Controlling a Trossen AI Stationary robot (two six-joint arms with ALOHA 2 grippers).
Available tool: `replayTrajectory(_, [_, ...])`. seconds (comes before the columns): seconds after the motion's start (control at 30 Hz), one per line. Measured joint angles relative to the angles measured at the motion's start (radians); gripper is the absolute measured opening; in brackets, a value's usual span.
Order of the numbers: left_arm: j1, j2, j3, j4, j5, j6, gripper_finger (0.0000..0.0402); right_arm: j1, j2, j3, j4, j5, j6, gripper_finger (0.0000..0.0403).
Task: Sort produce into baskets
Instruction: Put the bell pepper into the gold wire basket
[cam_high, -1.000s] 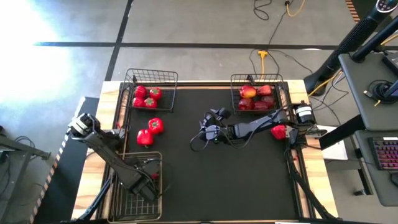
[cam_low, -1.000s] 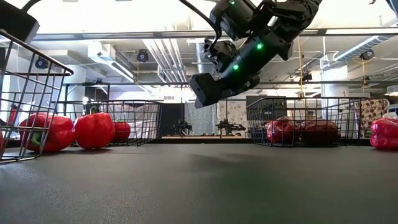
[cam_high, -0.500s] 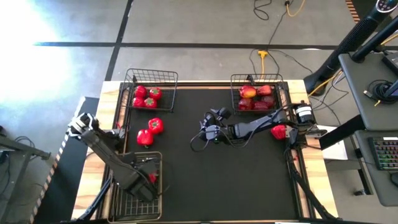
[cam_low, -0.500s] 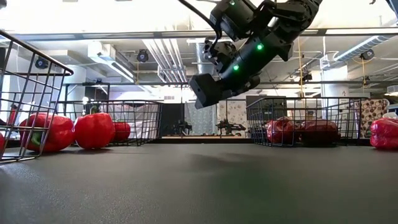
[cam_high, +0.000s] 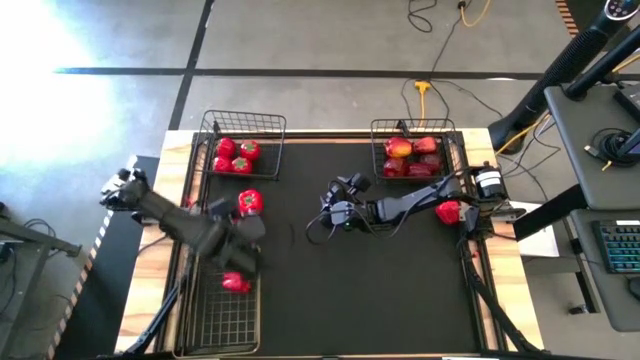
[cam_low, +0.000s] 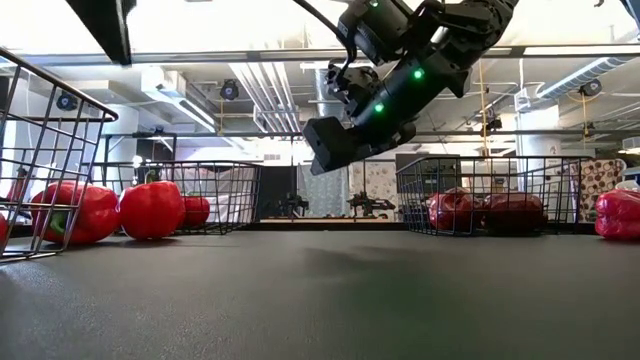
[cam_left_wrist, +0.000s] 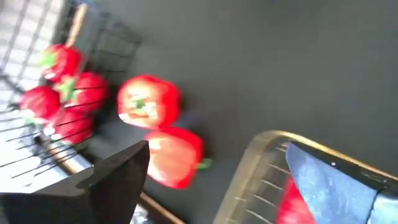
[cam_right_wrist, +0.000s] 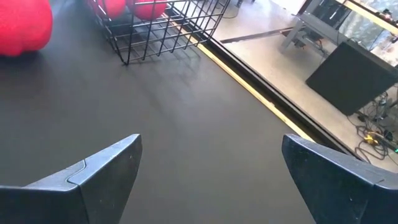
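**A:** Why do we have the left claw (cam_high: 243, 243) spread wide and holding nothing? It hangs over the far rim of the long basket (cam_high: 222, 318), which sits at the worktop's (cam_high: 400, 290) near left corner.

**B:** One red piece (cam_high: 236, 283) lies inside that basket, so our guess is this arm serves that bin. The claw points toward the loose pepper (cam_high: 250, 202) just beyond it, likely the next pick. In the left wrist view a second loose red one (cam_left_wrist: 175, 155) lies beside that pepper.

**A:** And the right claw (cam_high: 333, 212)?

**B:** We see it parked above bare mat mid-worktop, fingers (cam_right_wrist: 102, 171) spread, empty, clear of the left arm's reach. It waits.

**A:** The rest?

**B:** Tomatoes (cam_high: 234, 155) sit in the far left basket (cam_high: 243, 125). Apples and peppers (cam_high: 412, 158) fill the far right basket (cam_high: 410, 126). One red item (cam_high: 449, 211) sits outside by the right edge, unsorted.
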Motion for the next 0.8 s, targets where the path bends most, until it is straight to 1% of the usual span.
replayTrajectory(0.17, [0.174,-0.124,-0.147,0.009,-0.015,0.016,0.0358,0.002,0.0,0.0,-0.003,0.0,-0.001,0.038])
replayTrajectory(0.23, [0.24,-0.17,-0.206,0.053,-0.014,-0.003,0.0358,0.002,0.0,0.0,-0.004,0.0,-0.001,0.038])
replayTrajectory(0.33, [0.324,-0.225,-0.295,0.164,-0.001,-0.087,0.0358,0.002,0.0,-0.003,-0.004,0.0,-0.001,0.038])
replayTrajectory(0.47, [0.352,-0.248,-0.395,0.323,0.011,-0.103,0.0358,0.002,0.0,-0.007,-0.004,-0.009,-0.001,0.038])
replayTrajectory(0.53, [0.351,-0.239,-0.426,0.332,-0.005,-0.118,0.0358,0.002,0.0,-0.011,-0.005,-0.036,-0.001,0.038])
replayTrajectory(0.63, [0.359,-0.23,-0.467,0.338,-0.07,-0.135,0.036,0.002,0.0,-0.012,-0.005,-0.051,-0.001,0.038])
replayTrajectory(0.8, [0.411,-0.238,-0.498,0.409,-0.078,-0.066,0.0374,0.002,0.0,-0.013,-0.002,-0.052,-0.001,0.038])
